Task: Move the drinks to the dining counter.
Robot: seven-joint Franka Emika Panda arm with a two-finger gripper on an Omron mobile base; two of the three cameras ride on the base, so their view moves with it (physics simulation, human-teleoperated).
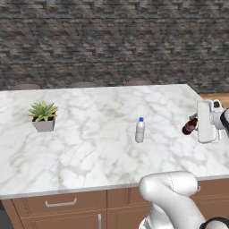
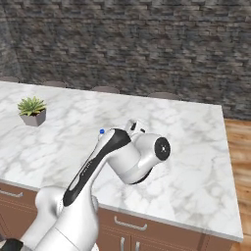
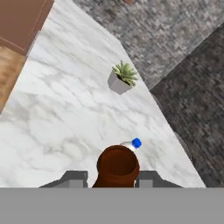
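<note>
While no label reads on either bottle | claw point(image 3: 117, 177) pinching cola bottle point(image 1: 189, 127), held sideways above counter point(image 1: 89, 147) right end | blue-cap bottle point(image 1: 140, 130) upright mid-counter | plant point(image 1: 43, 116) far left

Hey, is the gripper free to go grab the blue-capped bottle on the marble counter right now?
Probably not yet. The gripper is shut on the brown cola bottle, so it must set that down first. Otherwise the blue-capped bottle stands upright on open marble counter, with the potted plant well off to the side.
</note>
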